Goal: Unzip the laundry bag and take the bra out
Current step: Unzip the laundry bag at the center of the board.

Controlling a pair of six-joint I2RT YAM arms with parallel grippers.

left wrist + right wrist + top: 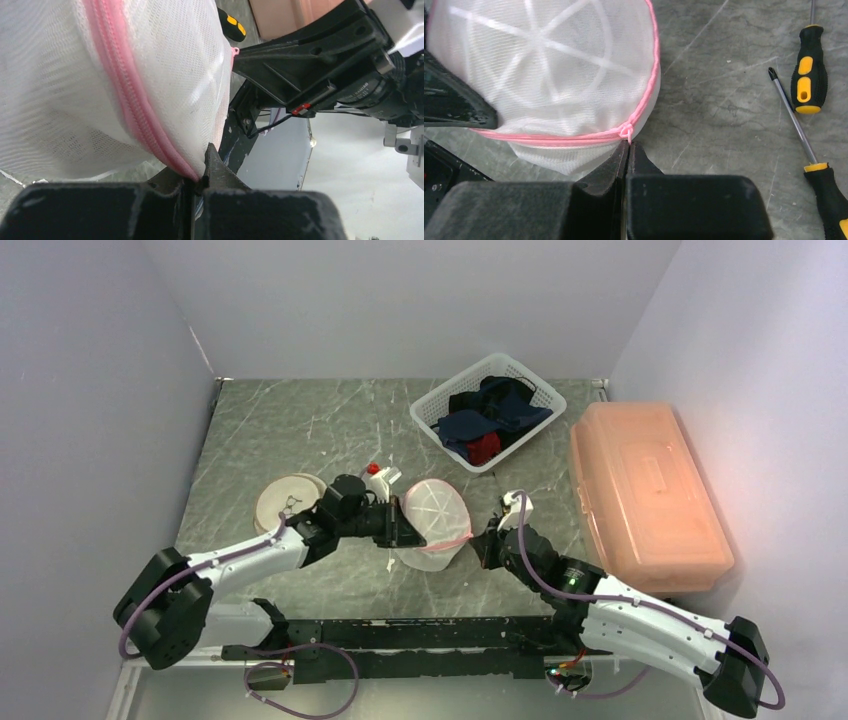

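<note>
The laundry bag point(436, 512) is a white mesh dome with a pink zipper point(574, 137) round its rim, lying mid-table. My left gripper point(402, 527) is shut on the bag's left edge. In the left wrist view the mesh and the pink zipper point(131, 102) run down into my left gripper point(200, 176). My right gripper point(482, 542) is at the bag's right side. In its wrist view my right gripper point(629, 146) is shut on the small pink zipper pull point(626, 131). The bra is hidden; only white ribs show through the mesh.
A white basket point(426, 421) of dark clothes stands at the back. A large orange lidded box point(645, 495) fills the right side. A round beige disc point(288, 502) lies left of the bag. Two black-and-yellow screwdrivers point(806, 70) point(824, 185) lie right of the bag.
</note>
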